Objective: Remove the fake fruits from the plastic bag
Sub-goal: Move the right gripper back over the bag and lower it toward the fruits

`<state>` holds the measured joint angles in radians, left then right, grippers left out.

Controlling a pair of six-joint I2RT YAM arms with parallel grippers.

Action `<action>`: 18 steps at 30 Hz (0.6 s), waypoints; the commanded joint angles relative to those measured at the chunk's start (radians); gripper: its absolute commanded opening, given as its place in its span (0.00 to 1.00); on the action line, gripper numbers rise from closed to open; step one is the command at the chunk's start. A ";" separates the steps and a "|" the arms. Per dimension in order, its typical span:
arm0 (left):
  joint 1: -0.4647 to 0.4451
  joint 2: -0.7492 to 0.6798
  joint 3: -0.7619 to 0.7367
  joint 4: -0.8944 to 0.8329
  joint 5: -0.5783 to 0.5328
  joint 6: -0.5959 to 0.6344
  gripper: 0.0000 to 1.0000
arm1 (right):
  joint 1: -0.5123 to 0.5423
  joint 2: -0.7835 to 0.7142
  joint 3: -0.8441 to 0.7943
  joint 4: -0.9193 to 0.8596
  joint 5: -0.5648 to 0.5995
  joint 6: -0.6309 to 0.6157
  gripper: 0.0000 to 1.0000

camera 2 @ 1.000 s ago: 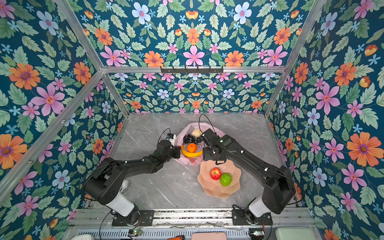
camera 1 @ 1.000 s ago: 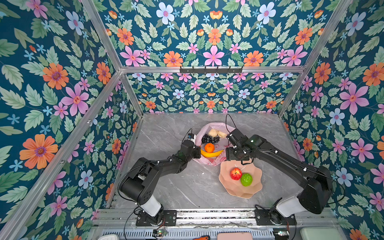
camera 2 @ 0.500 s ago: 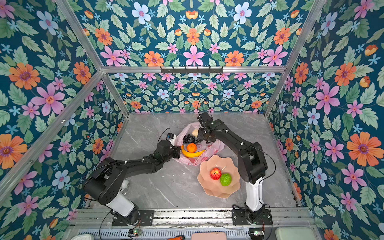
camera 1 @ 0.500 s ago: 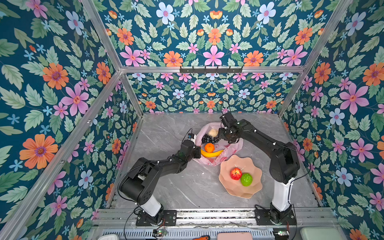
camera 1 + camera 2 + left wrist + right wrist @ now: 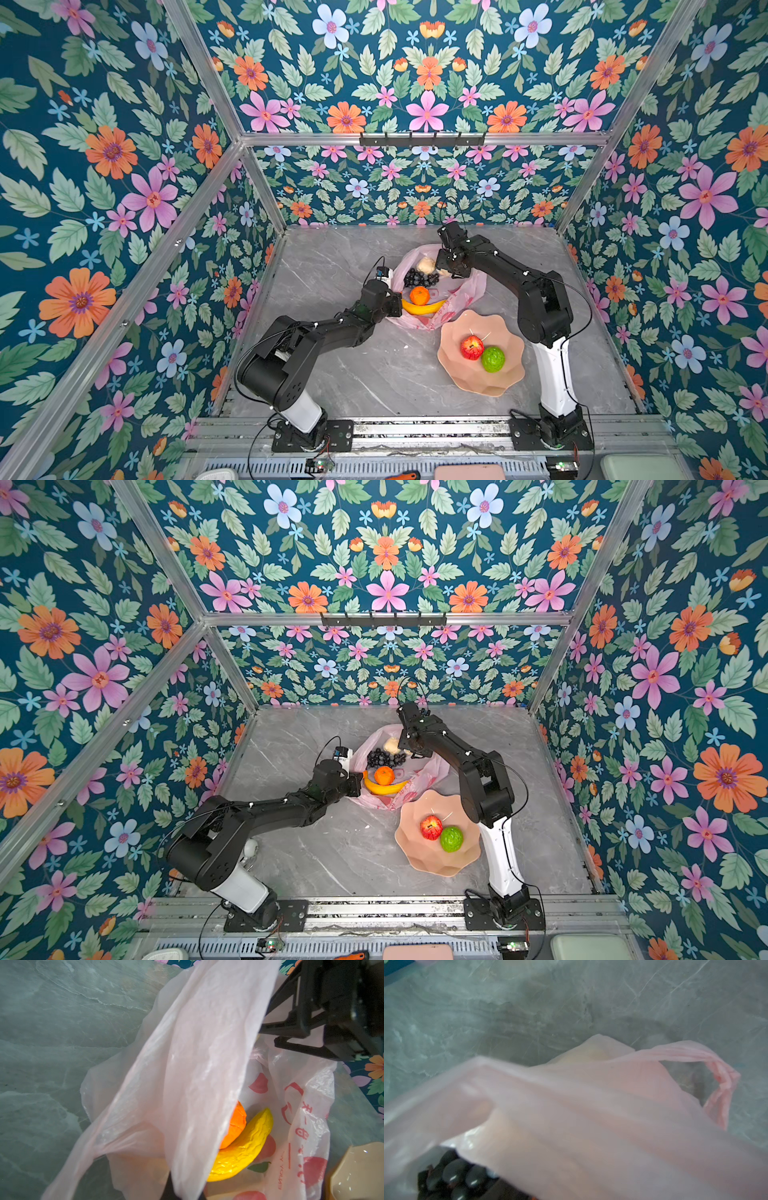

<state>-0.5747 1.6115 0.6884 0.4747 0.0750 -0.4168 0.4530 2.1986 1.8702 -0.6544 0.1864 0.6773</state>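
Note:
The pale pink plastic bag point(image 5: 461, 291) point(image 5: 424, 771) lies open mid-table. Inside it are a banana point(image 5: 422, 307) point(image 5: 243, 1147), an orange point(image 5: 419, 296), dark grapes point(image 5: 419, 277) point(image 5: 460, 1176) and a cream lumpy piece point(image 5: 426, 264). My left gripper point(image 5: 395, 301) point(image 5: 357, 783) is shut on the bag's near-left rim, beside the banana, and holds the film up. My right gripper point(image 5: 442, 268) point(image 5: 409, 748) hangs over the bag's far end by the cream piece. Its fingers point(image 5: 301, 1049) stand apart, their tips hidden behind the film. A red apple point(image 5: 471, 347) and a green fruit point(image 5: 493, 359) lie outside the bag.
The apple and green fruit rest in a peach scalloped bowl point(image 5: 457, 374) point(image 5: 415, 854) at the near right of the bag, almost touching it. One bag handle point(image 5: 720, 1088) loops out over the grey marble table point(image 5: 332, 257). Flowered walls enclose three sides.
My right arm has swung from the near side of the bag, by the bowl, to the bag's far end. The left gripper has kept its hold on the rim.

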 commanded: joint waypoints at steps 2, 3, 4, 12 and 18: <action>0.002 0.002 0.008 0.013 0.008 0.000 0.00 | -0.013 0.035 0.051 0.032 -0.001 0.004 0.76; 0.001 0.002 0.007 0.015 0.003 0.000 0.00 | -0.014 0.046 0.064 0.028 -0.008 0.012 0.77; 0.001 0.003 0.007 0.014 -0.002 0.001 0.00 | -0.017 0.057 0.077 0.030 -0.020 0.017 0.77; 0.001 -0.007 0.004 0.013 0.003 0.001 0.00 | -0.020 0.140 0.180 0.029 -0.061 0.010 0.79; -0.001 -0.006 0.006 0.015 0.008 0.000 0.00 | -0.020 0.200 0.239 0.003 -0.057 -0.004 0.82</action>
<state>-0.5758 1.6119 0.6910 0.4751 0.0761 -0.4171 0.4339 2.3795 2.0872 -0.6357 0.1329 0.6830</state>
